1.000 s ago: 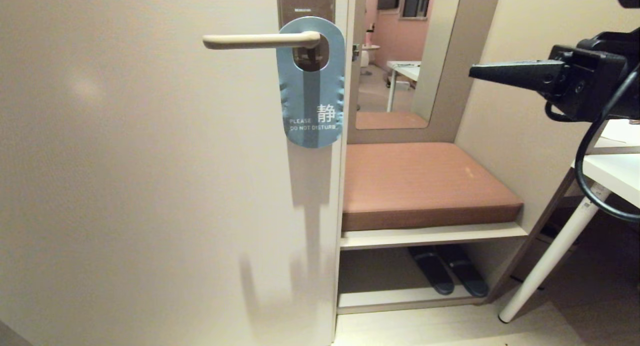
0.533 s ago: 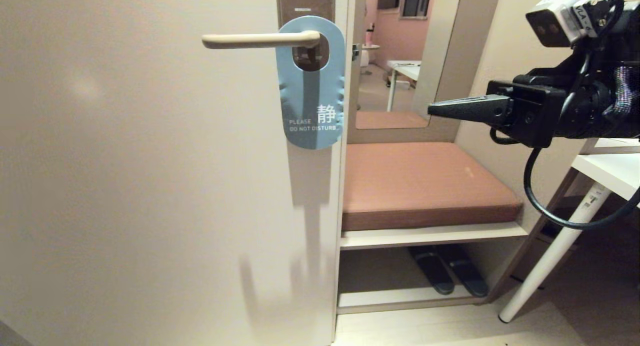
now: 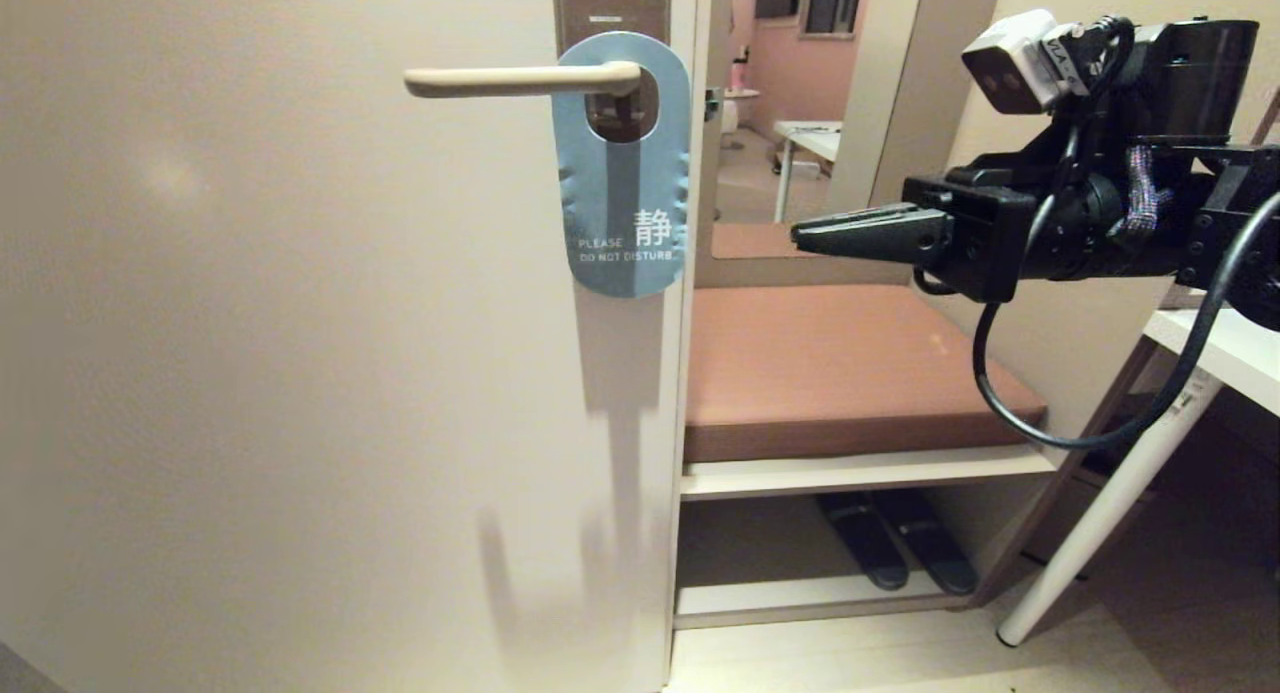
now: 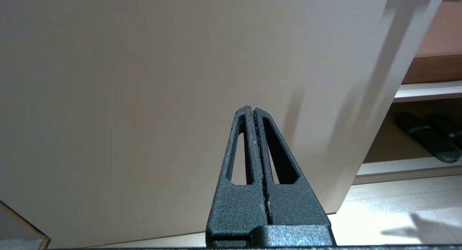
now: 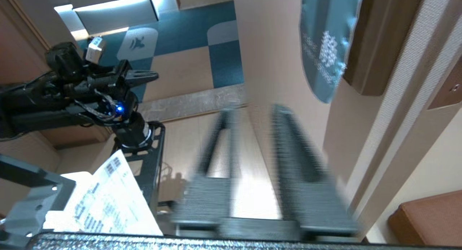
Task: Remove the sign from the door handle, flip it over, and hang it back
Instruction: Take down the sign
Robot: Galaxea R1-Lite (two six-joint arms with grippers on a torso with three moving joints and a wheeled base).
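Head view shows you the right gripper (image 3: 800, 236) level and pointing at the sign (image 3: 621, 163) from its three o'clock side, near it but not touching, fingers parted a little with nothing between them. Your risk, I judge, is the approach line: the tips aim at the card's lower edge, right beside the door's (image 3: 300, 373) edge, so a straight push could jab the door or slide the card along the door handle (image 3: 520, 79) instead of pinching it. Too narrow a gap may also butt the card's edge and bend it. Pull sideways without clearing the lever's rounded end and the hole could snag or tear. The left gripper (image 4: 254, 114) is clenched on nothing, parked low facing the door. The sign hangs by its round hole on the handle close to the brown backplate (image 3: 610, 3), at twelve o'clock of the frame, blue-grey face out reading "PLEASE DO NOT DISTURB", its side edges wavy and dented. Behind, a cushioned bench (image 3: 850, 373) sits at four o'clock.
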